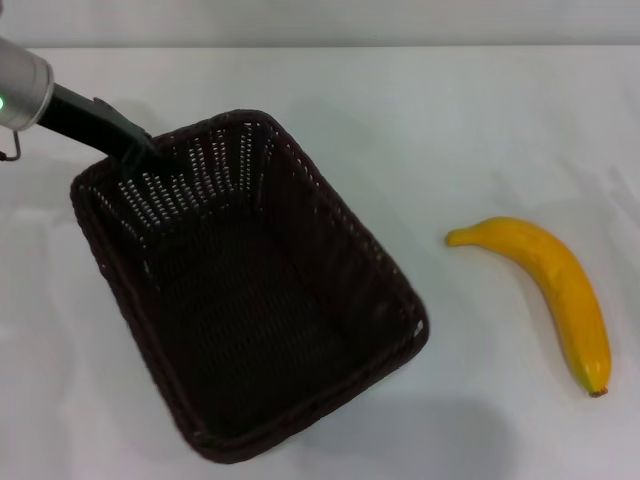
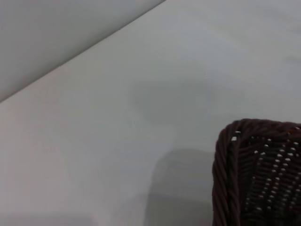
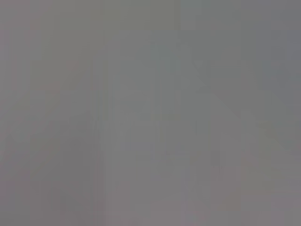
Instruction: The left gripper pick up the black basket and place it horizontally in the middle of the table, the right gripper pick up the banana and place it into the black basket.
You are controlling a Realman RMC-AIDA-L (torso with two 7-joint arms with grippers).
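The black basket (image 1: 250,300) is a dark woven rectangle on the left half of the table (image 1: 470,130), set at a slant. My left gripper (image 1: 138,155) reaches in from the upper left, and its jaws are closing over the basket's far-left rim. A corner of the basket also shows in the left wrist view (image 2: 256,174), with a shadow on the table beside it. The banana (image 1: 555,285) lies on the table to the right of the basket, apart from it, dark tip toward the front. My right gripper is out of view; the right wrist view shows only plain grey.
The silver forearm of the left arm (image 1: 22,88) enters at the upper left corner. The table's far edge (image 1: 400,45) runs along the top of the head view. White tabletop lies between the basket and the banana.
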